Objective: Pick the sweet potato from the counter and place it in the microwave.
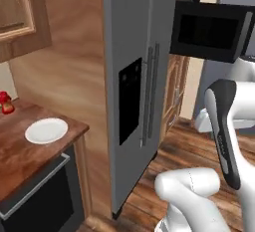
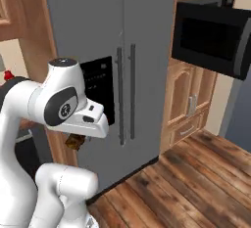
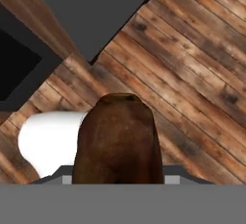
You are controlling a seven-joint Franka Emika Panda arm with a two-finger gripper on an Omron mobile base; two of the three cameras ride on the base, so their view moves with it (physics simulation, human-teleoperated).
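while the small dark brown oblong sweet potato (image 3: 117,139) is held clamped between the closed fingers of the two-finger gripper (image 2: 76,141), it is carried low in front of the tall grey double-door fridge (image 2: 108,70), above the plank wood floor (image 2: 196,173). in the hand view the potato is seen close up over the floorboards, with a corner of the fridge base at the far side. in the right base view a brown lump is glimpsed under the white hand, which agrees with a firm hold.

the wide black microwave (image 2: 213,36) is seen high up to the right of the fridge, its black side-hinged door swung open toward the room. the glossy reddish-brown wood-grain counter (image 1: 30,151) lies far to the left, with a round white plate (image 1: 46,130) and a small red bottle (image 1: 6,102) on it; the potato is well apart from it.

the step in hand is judged to be the carry to the microwave. for this to go well, the hand should be raised to the level of the cavity before it is moved right, so that the open door is cleared. the grip should be kept tight, and the wrist should be turned toward the opening. the cavity floor cannot be made out from here.
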